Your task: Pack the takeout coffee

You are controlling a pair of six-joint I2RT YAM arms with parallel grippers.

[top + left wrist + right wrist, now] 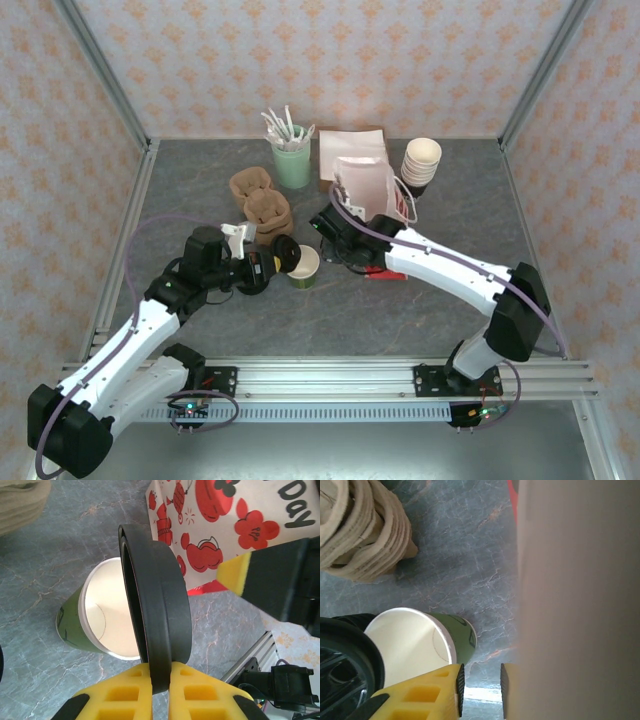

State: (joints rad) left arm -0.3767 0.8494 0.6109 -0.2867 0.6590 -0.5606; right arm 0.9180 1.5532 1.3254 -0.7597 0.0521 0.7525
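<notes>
The takeout coffee (pixel 303 266) is a small olive-green paper cup with a white inside, standing open on the grey table (pixel 200 190). My left gripper (pixel 272 262) is shut on a flat round black lid (pixel 285 257), held on edge just left of the cup's rim. In the left wrist view the lid (pixel 160 605) stands between my left gripper's (pixel 160 672) yellow fingers, with the cup (pixel 100 615) behind it. My right gripper (pixel 335 240) hovers right of the cup, against the pink-white paper bag (pixel 365 185). Its jaws (pixel 480 690) stand apart with bare table between them, the cup (pixel 415 640) to their left.
The printed bag (pixel 225 525) rises close on the right, its wall (pixel 580 600) beside my right finger. Stacked brown pulp carriers (pixel 262 200) sit behind the cup. A mint cup of white utensils (pixel 292 160), a brown box of flat white paper items and stacked cups (pixel 421 163) line the back.
</notes>
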